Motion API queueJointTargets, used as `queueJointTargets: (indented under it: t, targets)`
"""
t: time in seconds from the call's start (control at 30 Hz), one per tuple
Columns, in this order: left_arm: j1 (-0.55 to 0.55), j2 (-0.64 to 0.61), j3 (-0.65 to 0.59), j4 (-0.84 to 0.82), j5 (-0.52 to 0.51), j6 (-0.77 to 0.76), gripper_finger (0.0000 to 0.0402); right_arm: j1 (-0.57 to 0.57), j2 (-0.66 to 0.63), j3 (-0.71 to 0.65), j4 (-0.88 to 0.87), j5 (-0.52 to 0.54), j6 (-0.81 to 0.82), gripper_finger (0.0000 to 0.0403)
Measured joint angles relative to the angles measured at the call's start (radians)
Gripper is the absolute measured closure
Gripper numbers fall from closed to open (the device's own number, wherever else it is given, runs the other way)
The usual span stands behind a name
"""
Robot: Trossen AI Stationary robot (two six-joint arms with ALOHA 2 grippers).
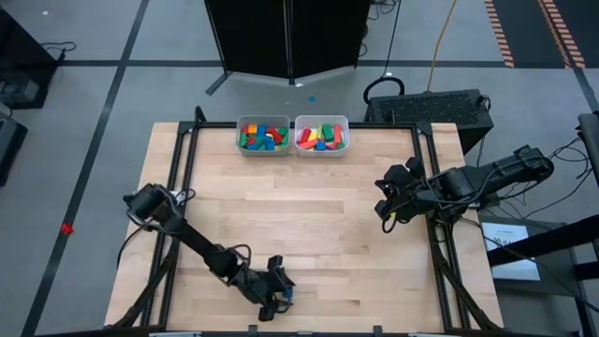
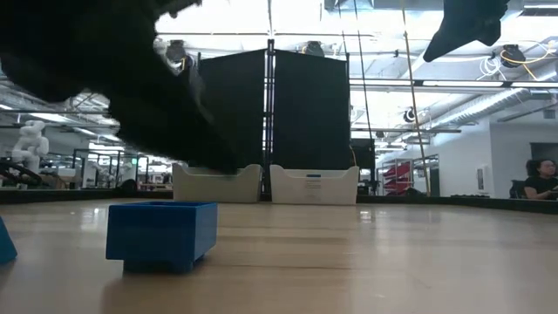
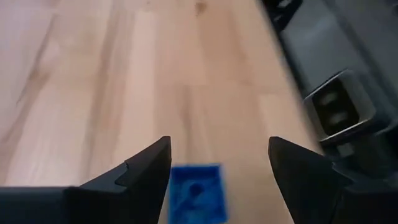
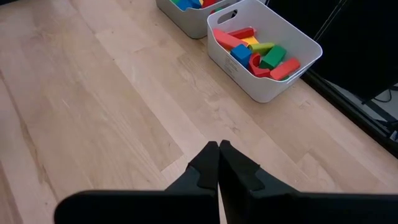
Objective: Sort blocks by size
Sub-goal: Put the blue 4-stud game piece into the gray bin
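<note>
A blue block [image 3: 196, 193] rests with its underside on the wooden table near the front edge; it also shows in the low view [image 2: 161, 234] and the high view [image 1: 291, 296]. My left gripper [image 3: 217, 168] [image 1: 277, 298] stands open just above and beside it. One finger is on each side and neither touches it. My right gripper [image 4: 219, 148] [image 1: 386, 213] is shut and holds nothing, up over the table's right side. Several more coloured blocks lie in two pale bins [image 1: 263, 135] [image 1: 322, 134] at the far edge.
The two bins stand side by side at the far middle [image 2: 218, 183] [image 2: 314, 185], and the right wrist view shows the nearer one [image 4: 264, 53]. A blue shape [image 2: 4, 244] shows at the low view's left border. Bare wood [image 1: 309, 215] lies between the arms.
</note>
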Motion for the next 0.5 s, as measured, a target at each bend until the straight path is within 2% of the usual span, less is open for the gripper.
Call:
queueJointTargets:
  t: [0.17,0.33,0.5]
  targets:
    - [-0.015,0.045,0.005,-0.044,-0.097,-0.037,0.0134,0.000,0.000,0.000,0.000,0.000,0.000,0.0403]
    - [-0.021,0.087,0.007,-0.053,-0.106,-0.130,0.0134,0.000,0.000,0.000,0.000,0.000,-0.001,0.0403]
    - [-0.030,0.104,0.009,-0.067,-0.124,-0.150,0.0135,0.000,0.000,0.000,-0.003,0.000,-0.004,0.0403]
